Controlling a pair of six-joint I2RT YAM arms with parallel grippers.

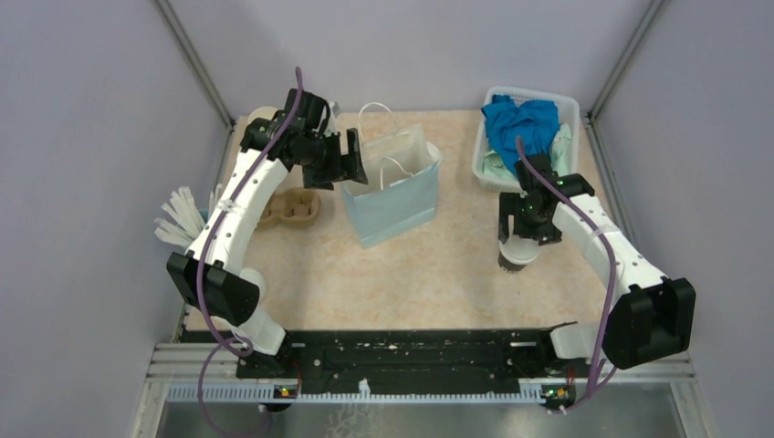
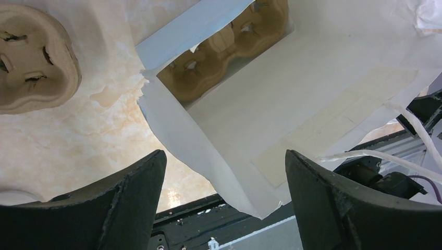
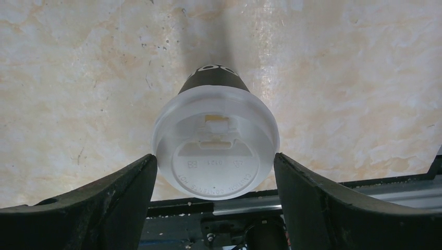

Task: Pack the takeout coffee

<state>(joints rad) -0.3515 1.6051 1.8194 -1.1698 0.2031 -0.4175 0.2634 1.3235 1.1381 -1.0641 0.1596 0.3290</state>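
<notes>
My right gripper [image 3: 213,159] is hanging open, fingers [image 3: 104,203] flanking the coffee [image 3: 215,140], which is standing upright on the table [image 3: 78,78], well right of the bag [image 1: 392,187]. My left gripper [image 2: 225,153] is hovering open over the bag's mouth, a carrier [image 2: 224,49] sitting inside. I'm judging the grasp is in hand; next I'm needing a gentle close below the lid

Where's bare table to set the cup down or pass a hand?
Widest bare patch: front centre, bordered by bag, cup and near rail. Narrower strip between bag and bin. Crowded left of the bag: carrier sits close.
</notes>
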